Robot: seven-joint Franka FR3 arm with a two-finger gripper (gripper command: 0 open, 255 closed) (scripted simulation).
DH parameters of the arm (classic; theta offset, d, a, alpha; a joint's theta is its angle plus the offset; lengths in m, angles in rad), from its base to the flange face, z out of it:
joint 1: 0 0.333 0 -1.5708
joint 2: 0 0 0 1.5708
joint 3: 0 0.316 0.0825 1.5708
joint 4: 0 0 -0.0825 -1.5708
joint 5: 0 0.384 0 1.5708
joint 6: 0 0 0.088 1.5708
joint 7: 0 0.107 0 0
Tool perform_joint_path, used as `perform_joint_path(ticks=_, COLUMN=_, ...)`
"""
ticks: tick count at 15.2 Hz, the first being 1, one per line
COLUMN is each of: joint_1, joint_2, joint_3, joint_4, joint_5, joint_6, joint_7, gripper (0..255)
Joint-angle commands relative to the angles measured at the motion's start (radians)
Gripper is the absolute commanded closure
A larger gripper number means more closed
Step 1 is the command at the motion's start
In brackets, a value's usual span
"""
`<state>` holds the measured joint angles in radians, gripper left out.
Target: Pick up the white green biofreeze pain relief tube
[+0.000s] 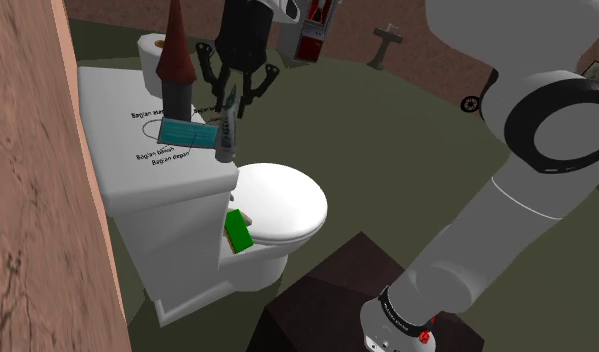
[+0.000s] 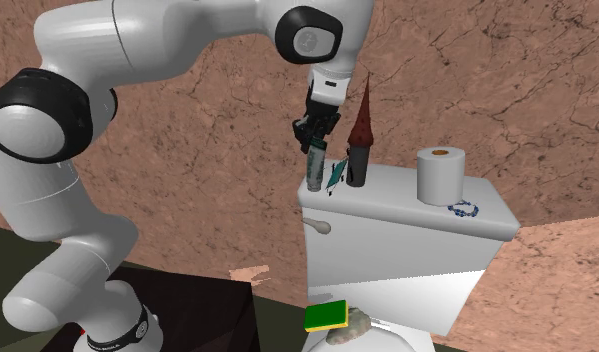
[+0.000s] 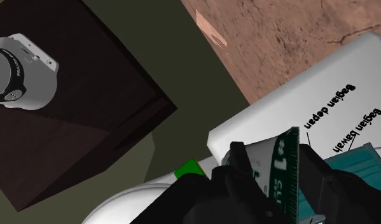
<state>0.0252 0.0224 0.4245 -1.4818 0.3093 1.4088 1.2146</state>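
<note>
The white arm is bending over and reaching straight down at the white toilet tank lid [image 2: 397, 203]. Its black end effector [image 2: 315, 146] is pinching the top of the white and green tube [image 2: 315, 172]. The tube is standing tall at the lid's left end in the second exterior view, with its grey cap pointing down, just beside a dark red pointy cone [image 2: 362, 125]. The wrist view is showing the fingers [image 3: 241, 167] squeezing the tube's printed side. The second exterior view is showing a white paper roll [image 2: 439, 175] farther right.

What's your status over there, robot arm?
Gripper shut on white-green tube. Tube upright at toilet tank lid, lift unclear. Dark cone-topped bottle close beside.
</note>
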Motion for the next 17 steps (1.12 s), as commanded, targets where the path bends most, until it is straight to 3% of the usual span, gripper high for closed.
perform_joint_path(ticks=1, joint_1=0.0, joint_2=-0.001, joint_3=0.0, joint_4=-0.003, joint_5=0.0, joint_6=0.002, joint_7=-0.001, gripper=255)
perform_joint_path(ticks=8, joint_1=0.001, joint_2=0.003, joint_3=0.001, joint_4=0.003, joint_5=-0.001, joint_6=0.0, joint_7=0.001, gripper=255)
perform_joint_path(ticks=17, joint_1=0.013, joint_2=0.071, joint_3=0.01, joint_4=0.207, joint_5=-0.019, joint_6=-0.131, joint_7=0.059, gripper=255)
